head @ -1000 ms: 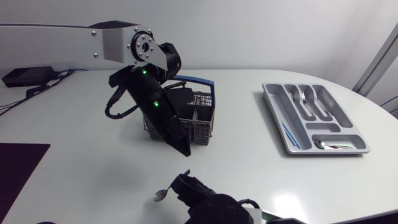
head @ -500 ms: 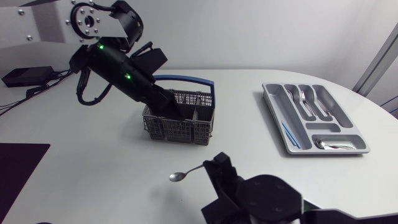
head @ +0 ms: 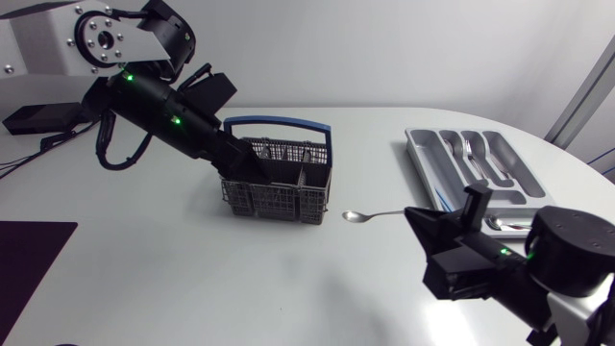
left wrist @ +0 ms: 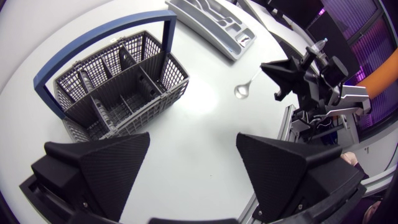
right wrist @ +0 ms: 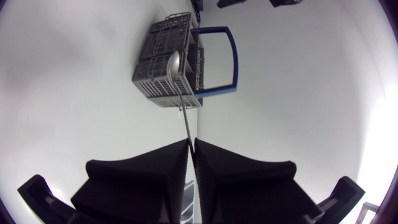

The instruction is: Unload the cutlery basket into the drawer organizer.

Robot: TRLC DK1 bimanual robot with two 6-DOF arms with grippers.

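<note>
- White table [head: 192, 279] carries the whole job: basket near the middle, organizer well apart on the right side.
- Left arm is stretched in over the table, and the left gripper [left wrist: 193, 168] is held at the basket. Its fingers are spread wide, with nothing gripped between them.
- Right arm is brought in low between basket and organizer. The right gripper [head: 415, 219] has its fingers pressed together on a spoon handle.
- Cutlery basket [head: 298, 197], grey wire with a blue handle, is stood upright. No cutlery is made out in its compartments in the left wrist view, though part of it is hidden behind the left gripper in the head view.
- Drawer organizer [head: 423, 178] is already loaded: several silver pieces are seen lying in its slots, one of them in the short cross slot at the near end.
- Spoon [head: 375, 214] is held clear of the table, bowl pointed toward the basket, beside the organizer and not yet in it.
- Progress is judged late: this spoon is left to be placed, and the basket is left to be checked for any remainder.
</note>
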